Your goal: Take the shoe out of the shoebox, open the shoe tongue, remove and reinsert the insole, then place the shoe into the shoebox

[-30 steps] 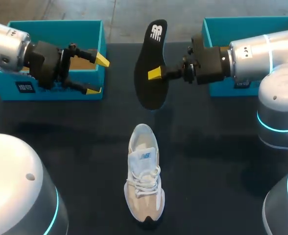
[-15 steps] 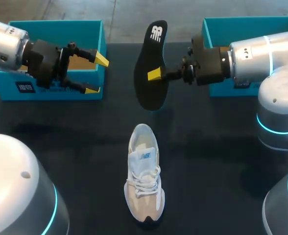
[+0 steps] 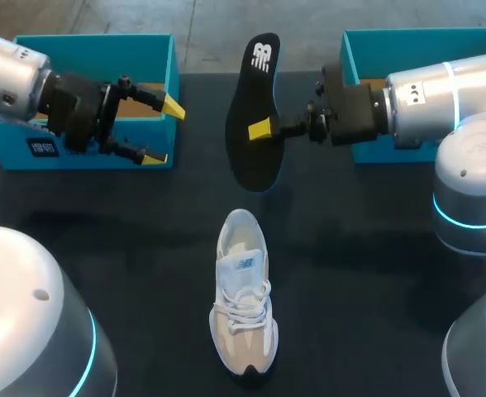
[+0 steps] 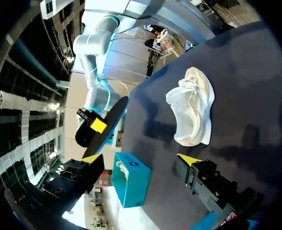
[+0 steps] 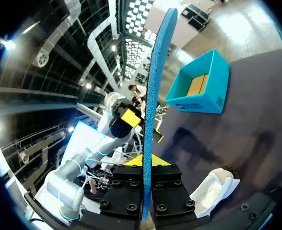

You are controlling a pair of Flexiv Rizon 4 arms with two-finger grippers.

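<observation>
Dark matting covered the table [image 3: 350,273], with an open teal cardboard shoebox [image 3: 94,50] at its far left corner and a second teal box [image 3: 408,35] at its far right. The white and beige lace-up sneaker [image 3: 245,294] lay well outside both boxes, near the middle of the table, toe toward the robot and heel opening toward the far edge. Above and beyond its heel hung the thin black foam insole [image 3: 255,116], clear of the table and apart from the shoe. The right gripper [image 3: 264,128] had its yellow-tipped fingers pinched on the insole from both faces at about mid-length; the right wrist view showed it edge-on, running straight out from between the closed tips. The insole looked light, thin and floppy, so a mid-length pinch probably left both ends free to sag or curl, and a grip nearer the heel end would likely steer the broad forefoot into the shoe better. The sneaker seemed light too, with a soft upper that would give under pressure; its firmer heel collar or sole edge looked like the sounder place to steady it. The right arm reached in level from its side, wrist horizontal. The left arm lay level as well, and the left gripper [image 3: 164,131] hovered at the near right corner of the left shoebox, fingers spread wide and holding nothing.
</observation>
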